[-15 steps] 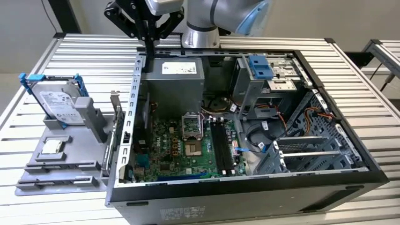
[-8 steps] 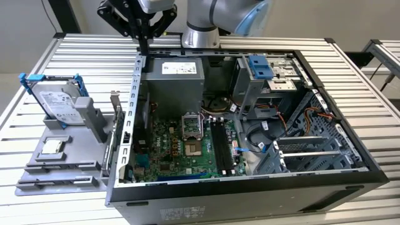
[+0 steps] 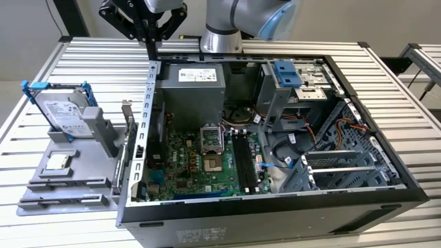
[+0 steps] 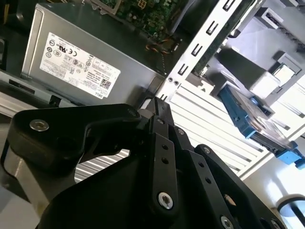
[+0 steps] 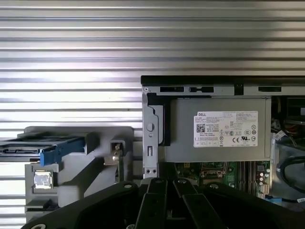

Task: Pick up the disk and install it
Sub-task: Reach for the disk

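Observation:
The disk (image 3: pixel 65 112), a silver-grey drive with a white label in a blue rail bracket, stands tilted in a grey holder (image 3: pixel 72 173) at the exterior view's left, outside the computer case. It appears edge-on in the first wrist view (image 5: pixel 52 145) and at an angle in the second wrist view (image 4: pixel 252 119). My black gripper (image 3: pixel 148 47) hangs above the case's far left corner, to the right of the disk and apart from it. Its fingers are pressed together with nothing between them, as both wrist views show (image 4: pixel 157 101) (image 5: pixel 164 181).
The open computer case (image 3: pixel 138 155) lies on a slatted metal table (image 3: pixel 386 67). Inside are a grey power supply (image 3: pixel 193 85), a green motherboard (image 3: pixel 200 160) and a drive bay with a blue latch (image 3: pixel 286 75). A small square chip (image 3: pixel 59 161) sits on the grey holder.

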Robot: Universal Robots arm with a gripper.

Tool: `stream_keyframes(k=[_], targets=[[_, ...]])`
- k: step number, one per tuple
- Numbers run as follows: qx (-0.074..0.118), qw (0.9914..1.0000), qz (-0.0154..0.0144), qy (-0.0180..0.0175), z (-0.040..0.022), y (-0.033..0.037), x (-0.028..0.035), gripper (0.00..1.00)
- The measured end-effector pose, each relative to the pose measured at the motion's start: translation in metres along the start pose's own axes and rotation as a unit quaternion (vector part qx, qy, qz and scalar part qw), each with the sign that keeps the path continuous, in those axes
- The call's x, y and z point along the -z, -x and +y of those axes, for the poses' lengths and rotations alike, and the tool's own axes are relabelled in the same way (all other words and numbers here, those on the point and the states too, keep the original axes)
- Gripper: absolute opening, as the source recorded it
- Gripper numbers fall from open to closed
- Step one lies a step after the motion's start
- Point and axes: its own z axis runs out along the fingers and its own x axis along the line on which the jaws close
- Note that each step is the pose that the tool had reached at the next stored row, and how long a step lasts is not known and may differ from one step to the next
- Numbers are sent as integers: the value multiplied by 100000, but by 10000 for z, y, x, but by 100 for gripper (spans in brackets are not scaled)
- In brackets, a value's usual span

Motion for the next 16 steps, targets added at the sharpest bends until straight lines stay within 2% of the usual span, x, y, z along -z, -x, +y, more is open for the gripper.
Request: stream_keyframes(k=[16], targets=[[2245,99975,108,-20,47,-282,2,0]])
